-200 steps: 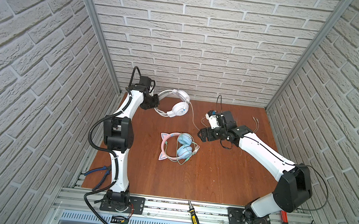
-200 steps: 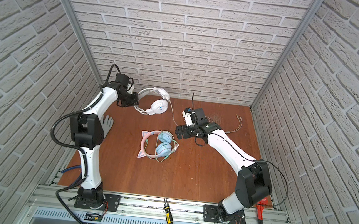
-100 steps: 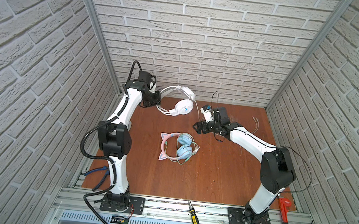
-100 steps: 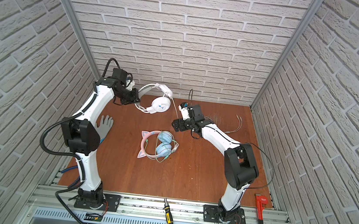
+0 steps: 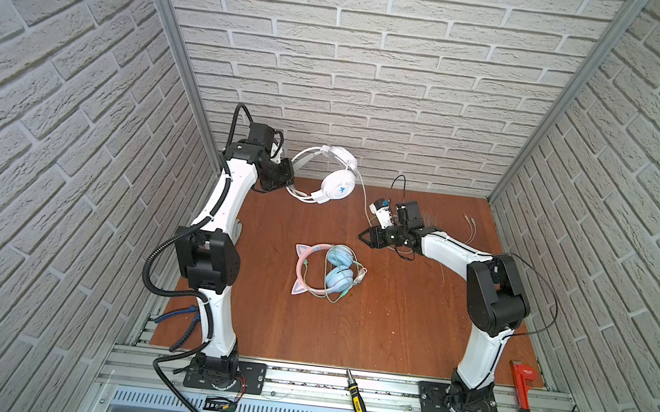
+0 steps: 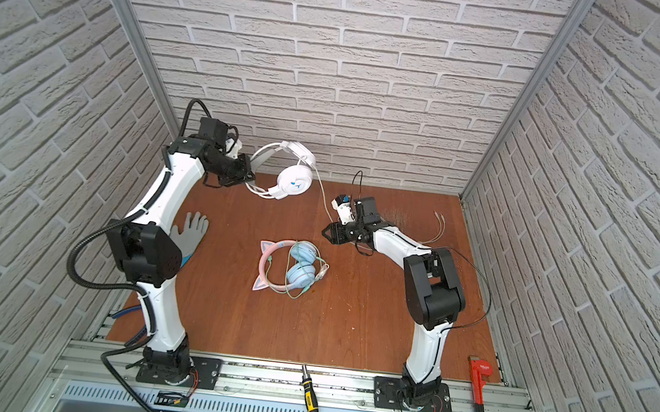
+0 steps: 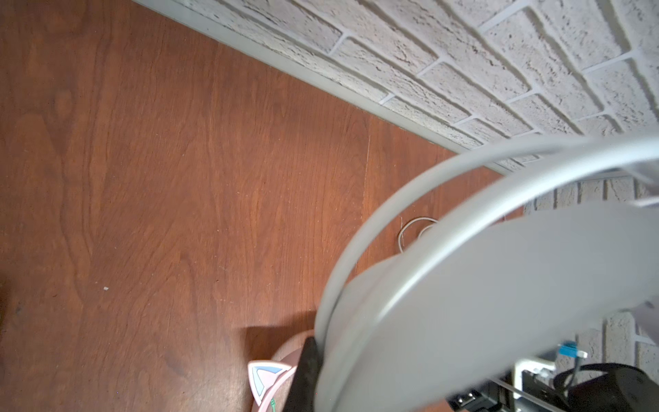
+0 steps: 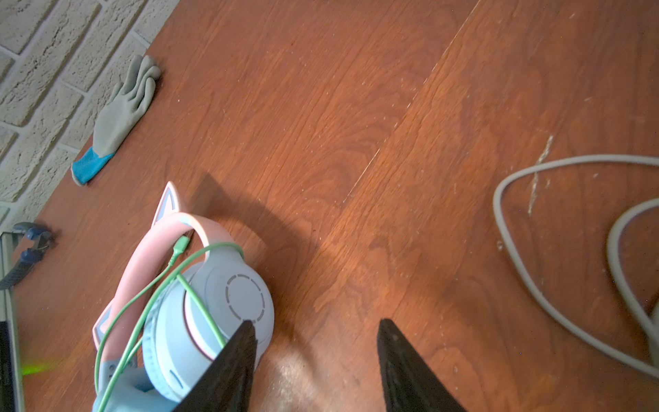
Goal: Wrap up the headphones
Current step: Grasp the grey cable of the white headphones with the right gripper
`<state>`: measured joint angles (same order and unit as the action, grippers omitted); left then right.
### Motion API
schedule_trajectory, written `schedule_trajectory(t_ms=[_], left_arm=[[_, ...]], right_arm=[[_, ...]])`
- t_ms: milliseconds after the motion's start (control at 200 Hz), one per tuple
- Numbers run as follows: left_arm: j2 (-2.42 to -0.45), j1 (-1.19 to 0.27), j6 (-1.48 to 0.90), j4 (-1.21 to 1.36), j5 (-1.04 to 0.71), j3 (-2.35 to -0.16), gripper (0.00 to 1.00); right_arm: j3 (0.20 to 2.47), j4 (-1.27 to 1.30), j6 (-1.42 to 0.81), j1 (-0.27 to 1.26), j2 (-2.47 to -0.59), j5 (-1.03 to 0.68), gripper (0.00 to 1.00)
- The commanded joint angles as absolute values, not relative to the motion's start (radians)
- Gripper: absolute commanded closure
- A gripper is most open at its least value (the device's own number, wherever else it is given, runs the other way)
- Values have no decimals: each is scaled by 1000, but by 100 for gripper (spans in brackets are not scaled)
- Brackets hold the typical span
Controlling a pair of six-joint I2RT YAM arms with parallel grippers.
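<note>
Top views, left to right. Grey glove (image 6: 192,230) lies flat on the counter (image 5: 391,326) beside the left arm. Left hand (image 5: 289,174) is clamped tight on the headband of the white headphones (image 5: 338,185), which are lifted clear of the counter near the back wall, cups on the hand's right. White cable (image 5: 363,196) drops from a cup toward the right arm's wrist. Pink cat-ear headphones (image 5: 327,271) lie mid-counter with the green cable (image 8: 221,244) looped loosely over the cups. Right hand (image 5: 362,235) is low over the counter, near the pink pair on its back-wall side, not touching it. Right wrist view shows its jaws apart with nothing between them. Red wrench (image 5: 525,403) lies at the front right edge.
</note>
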<state>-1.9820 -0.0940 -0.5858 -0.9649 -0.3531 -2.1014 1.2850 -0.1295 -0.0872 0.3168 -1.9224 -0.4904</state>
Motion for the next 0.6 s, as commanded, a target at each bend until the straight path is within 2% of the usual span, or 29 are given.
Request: schedule_trajectory(t_ms=[0,360,595], left_arm=[[-1945,-76,-633,-917,-370,-2138,100],[-1956,-58,-684,-869,-363,-2145,100],[-1970,-59,-694,-868,-346,-2137,100]], right_arm=[[1219,-90,-101,312,-1887,-537,44],[1076,-41,-141,312,-1855,-537,59],[1043,-66,-134,311,-1812,-549,85]])
